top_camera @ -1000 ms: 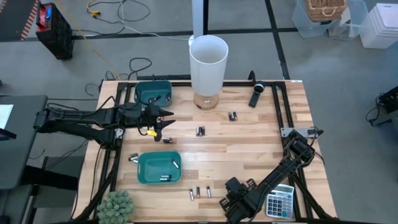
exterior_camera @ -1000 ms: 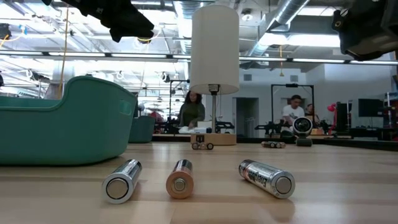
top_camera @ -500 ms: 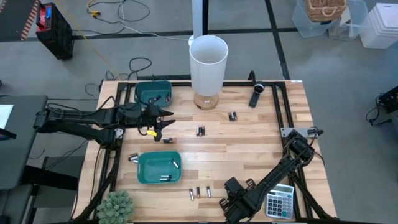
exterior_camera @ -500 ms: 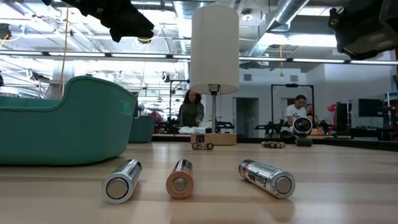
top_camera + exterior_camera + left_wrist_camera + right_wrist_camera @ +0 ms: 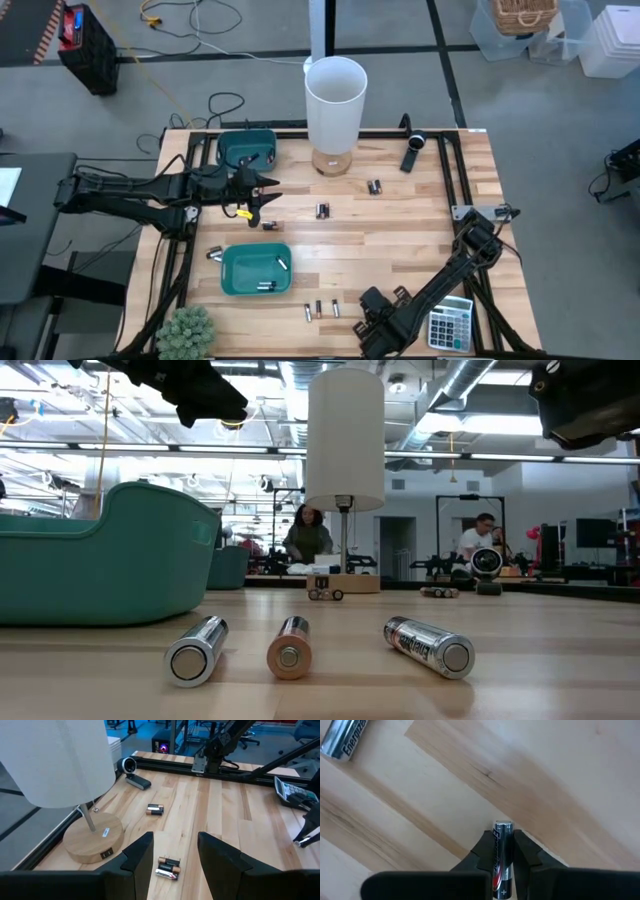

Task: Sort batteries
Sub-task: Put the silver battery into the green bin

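Both fingers (image 5: 527, 852) of the right gripper (image 5: 503, 851) clamp a battery (image 5: 502, 852).

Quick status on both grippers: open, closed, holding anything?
Left gripper: open, holding nothing, above the table near the far bin.
Right gripper: closed on a battery, at the table's near edge.
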Controlling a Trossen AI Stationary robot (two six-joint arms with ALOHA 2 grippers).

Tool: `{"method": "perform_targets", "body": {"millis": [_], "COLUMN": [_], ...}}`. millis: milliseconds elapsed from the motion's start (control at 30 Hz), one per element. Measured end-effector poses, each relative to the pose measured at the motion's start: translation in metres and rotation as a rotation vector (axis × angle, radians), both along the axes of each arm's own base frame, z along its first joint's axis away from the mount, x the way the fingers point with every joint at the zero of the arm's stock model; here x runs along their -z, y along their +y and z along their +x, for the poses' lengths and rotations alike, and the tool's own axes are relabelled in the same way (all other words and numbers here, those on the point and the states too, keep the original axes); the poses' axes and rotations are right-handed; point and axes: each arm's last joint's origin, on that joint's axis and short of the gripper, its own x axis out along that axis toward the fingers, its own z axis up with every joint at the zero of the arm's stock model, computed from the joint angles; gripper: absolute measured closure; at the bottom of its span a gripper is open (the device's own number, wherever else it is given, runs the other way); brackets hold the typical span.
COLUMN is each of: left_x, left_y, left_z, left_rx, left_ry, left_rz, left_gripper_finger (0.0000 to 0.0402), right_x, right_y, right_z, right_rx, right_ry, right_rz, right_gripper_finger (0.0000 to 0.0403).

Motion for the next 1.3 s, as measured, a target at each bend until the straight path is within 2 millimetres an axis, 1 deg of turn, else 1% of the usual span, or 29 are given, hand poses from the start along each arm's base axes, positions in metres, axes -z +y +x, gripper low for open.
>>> {"method": "perform_targets", "body": {"millis": [133,367,500,633,733,900,1000,1133,1300], "left_x": [0.000,0.000,0.000,0.000,0.000,0.000,0.000,0.000,0.000], "left_y": [0.000,0.000,0.000,0.000,0.000,0.000,0.000,0.000,0.000], "left_z": [0.000,0.000,0.000,0.000,0.000,0.000,0.000,0.000,0.000], "left_rx": [0.002,0.002,0.001,0.002,0.002,0.002,0.002,0.003,0.005], "left_ry": [0.002,0.003,0.003,0.003,0.003,0.003,0.004,0.009,0.011], "left_rz": [0.006,0.006,0.006,0.006,0.006,0.006,0.006,0.010,0.016], "left_gripper_finger": [0.0254,0.0254,0.0254,0.0254,0.0254,0.0254,0.0254,0.0254,0.0254], "right_x": [-0.004,-0.005,-0.006,-0.007,-0.008,-0.014,-0.025,-0.049,-0.080], "right_y": [-0.002,-0.002,-0.002,-0.003,-0.005,-0.016,-0.023,-0.031,-0.036], "right_z": [0.001,0.000,0.003,0.010,0.020,0.037,0.045,0.051,0.055], "right_rx": [-0.039,-0.076,-0.131,-0.197,-0.261,-0.335,-0.370,-0.415,-0.485], "right_ry": [0.017,0.026,-0.007,-0.055,-0.099,-0.165,-0.219,-0.314,-0.422], "right_rz": [-0.043,-0.058,-0.094,-0.124,-0.133,-0.174,-0.229,-0.314,-0.421], "right_gripper_finger": [0.0358,0.0358,0.0358,0.0358,0.0358,0.0358,0.0358,0.0358,0.0358]}}
